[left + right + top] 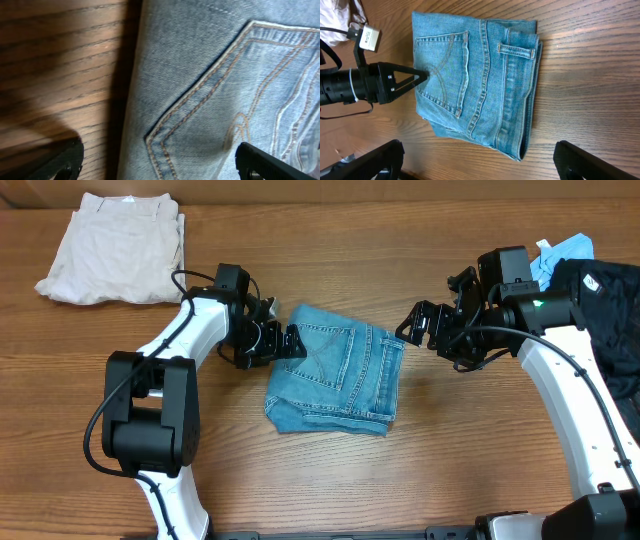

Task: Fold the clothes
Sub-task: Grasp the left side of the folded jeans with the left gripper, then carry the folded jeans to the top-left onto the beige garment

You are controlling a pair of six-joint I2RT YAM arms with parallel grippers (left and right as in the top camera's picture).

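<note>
1. Jeans (335, 380) are folded into a compact rectangle at frame centre, back pocket up, flat on the table (330, 490).
2. Left gripper (291, 341) is at the jeans' upper-left edge, fingers spread: one over wood, one over the pocket. Nothing gripped.
3. Right gripper (408, 328) is just off the upper-right corner, fingers spread, clear of the denim.
4. Cream trousers (115, 250) sit upper left; black garments (610, 310) and a blue cloth (565, 252) sit upper right.

The jeans (210, 75) run off three edges of the left wrist view, which crops the left hand (160, 162).
</note>
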